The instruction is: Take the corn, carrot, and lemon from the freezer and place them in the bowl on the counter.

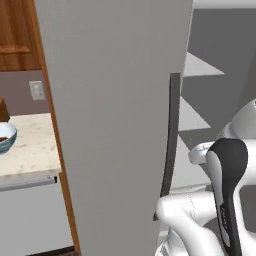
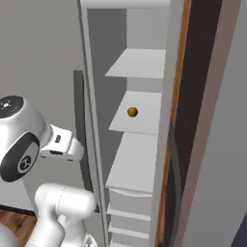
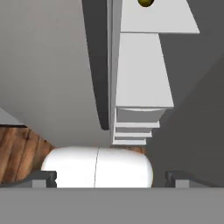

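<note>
- Lemon [image 2: 132,112]: a dull yellow ball resting alone on a white shelf [image 2: 137,113] inside the freezer [image 2: 140,144], the second shelf down in the right base view. In the hand view it sits at the very top edge, cut off by the frame [image 3: 145,2].
- Shelves: white, stacked one above another; shallow drawer-like fronts [image 2: 129,202] show under the lowest wide shelf. The two other shelves in sight carry nothing visible.
- Fridge door [image 1: 115,125] next to the freezer: plain grey, closed, its wide face across the middle of the left base view. Dark vertical handle [image 1: 171,145] runs down the door edge; the same handle shows in the hand view [image 3: 97,65].
- Gripper [image 3: 111,177]: two dark tips at the bottom corners of the hand view, standing wide apart, nothing between them. Well apart from the lemon; the camera looks along the door edge toward the shelves.
- Arm [image 2: 29,144]: white with dark joints, in front of the door, beside the handle.
- Bowl [image 1: 6,137]: white with blue pattern, at the left edge of the left base view on the beige counter [image 1: 30,145]; partly cut off. Contents cannot be made out.
- Wall outlet [image 1: 36,90] above the counter; wooden cabinet [image 1: 17,35] above that.
- Wood floor [image 3: 19,148] low in the hand view.
</note>
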You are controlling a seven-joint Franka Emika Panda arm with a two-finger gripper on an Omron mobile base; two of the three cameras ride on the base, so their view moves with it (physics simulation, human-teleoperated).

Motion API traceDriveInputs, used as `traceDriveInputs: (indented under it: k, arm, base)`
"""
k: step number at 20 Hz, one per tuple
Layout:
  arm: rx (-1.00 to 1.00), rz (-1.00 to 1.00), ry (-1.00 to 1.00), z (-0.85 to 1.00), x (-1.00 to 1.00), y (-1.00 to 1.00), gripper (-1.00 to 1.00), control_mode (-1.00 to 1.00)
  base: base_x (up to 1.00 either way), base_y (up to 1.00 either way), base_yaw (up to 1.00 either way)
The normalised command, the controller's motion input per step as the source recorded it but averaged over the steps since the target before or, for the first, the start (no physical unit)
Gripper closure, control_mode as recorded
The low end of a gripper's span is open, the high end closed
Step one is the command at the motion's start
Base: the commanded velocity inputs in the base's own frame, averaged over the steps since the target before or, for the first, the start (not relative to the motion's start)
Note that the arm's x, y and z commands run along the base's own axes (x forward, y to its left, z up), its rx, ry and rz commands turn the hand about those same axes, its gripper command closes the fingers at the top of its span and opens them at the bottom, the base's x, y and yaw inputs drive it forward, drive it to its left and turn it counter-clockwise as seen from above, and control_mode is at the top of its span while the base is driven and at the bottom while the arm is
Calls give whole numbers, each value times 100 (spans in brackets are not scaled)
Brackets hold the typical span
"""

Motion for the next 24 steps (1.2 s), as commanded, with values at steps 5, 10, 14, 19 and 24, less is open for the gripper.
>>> traceDriveInputs:
  k: [5,10,14,19,24]
  arm:
    - [0,0,0,0,0,0,-100,100]
    - [0,0,0,0,0,0,-100,100]
    - [0,0,0,0,0,0,-100,100]
    - [0,0,0,0,0,0,-100,100]
    - [0,0,0,0,0,0,-100,100]
  base:
    - [27,-42,0]
    - [49,-14,0]
    - [52,-11,0]
    - [11,-33,1]
    - [11,-43,0]
